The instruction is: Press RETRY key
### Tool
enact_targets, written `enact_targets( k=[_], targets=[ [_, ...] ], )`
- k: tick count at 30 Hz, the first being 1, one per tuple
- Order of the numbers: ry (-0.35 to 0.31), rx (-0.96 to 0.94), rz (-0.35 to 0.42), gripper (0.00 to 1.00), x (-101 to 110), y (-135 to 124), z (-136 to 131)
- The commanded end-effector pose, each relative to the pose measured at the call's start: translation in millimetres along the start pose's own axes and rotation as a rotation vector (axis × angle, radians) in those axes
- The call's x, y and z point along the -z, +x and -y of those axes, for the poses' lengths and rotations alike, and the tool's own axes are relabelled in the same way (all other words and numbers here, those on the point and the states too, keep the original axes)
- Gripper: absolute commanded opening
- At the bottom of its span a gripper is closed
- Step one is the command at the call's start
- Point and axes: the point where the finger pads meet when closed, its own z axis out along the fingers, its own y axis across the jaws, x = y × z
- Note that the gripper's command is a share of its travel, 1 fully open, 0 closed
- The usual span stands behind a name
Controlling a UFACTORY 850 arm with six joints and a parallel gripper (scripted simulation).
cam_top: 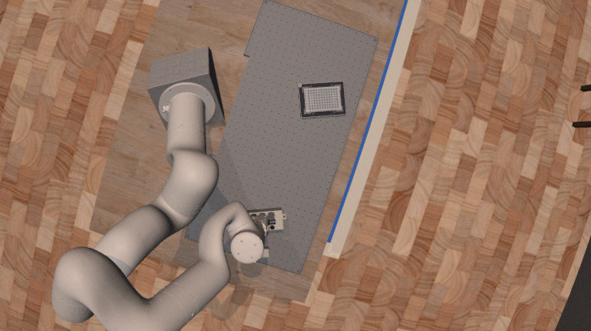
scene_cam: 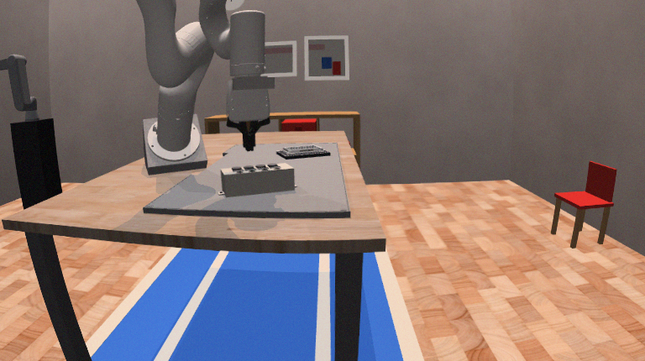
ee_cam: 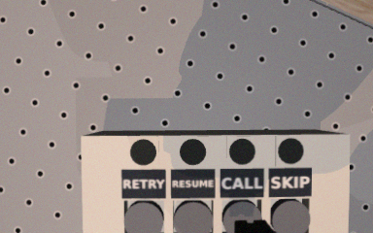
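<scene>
The operator panel [scene_cam: 256, 179] is a pale box on the grey perforated plate [scene_cam: 266, 185], near the table's front; it also shows in the overhead view [cam_top: 272, 219]. In the wrist view its labels read RETRY [ee_cam: 143, 183], RESUME [ee_cam: 192, 183], CALL [ee_cam: 242, 183] and SKIP [ee_cam: 289, 183], left to right. The four lamps above the labels are dark, including RETRY's lamp [ee_cam: 143, 151]. The grey keys lie below the labels; the RETRY key [ee_cam: 144, 217] is leftmost. My gripper [scene_cam: 249, 143] is shut and empty. It hangs above the panel, its dark tip [ee_cam: 253, 226] over the CALL key and the gap toward SKIP.
A black-framed tray of small wells [scene_cam: 303, 150] lies further back on the plate, also seen from overhead [cam_top: 322, 98]. The arm's base [scene_cam: 174, 148] stands at the table's left. A black post [scene_cam: 35, 162] stands off the left edge.
</scene>
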Motion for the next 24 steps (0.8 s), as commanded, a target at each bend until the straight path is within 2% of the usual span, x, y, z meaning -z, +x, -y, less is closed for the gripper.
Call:
enact_targets(
  k=[1, 7, 11, 24],
  targets=[
    [-0.004, -0.002, -0.003, 0.00, 8.1, -0.4, 20.5],
    [-0.004, -0.002, -0.003, 0.00, 18.7, -1.5, 48.6],
    [-0.004, -0.002, -0.003, 0.00, 21.7, -1.8, 56.1],
    [-0.004, -0.002, -0.003, 0.00, 16.7, -1.8, 56.1]
  ],
)
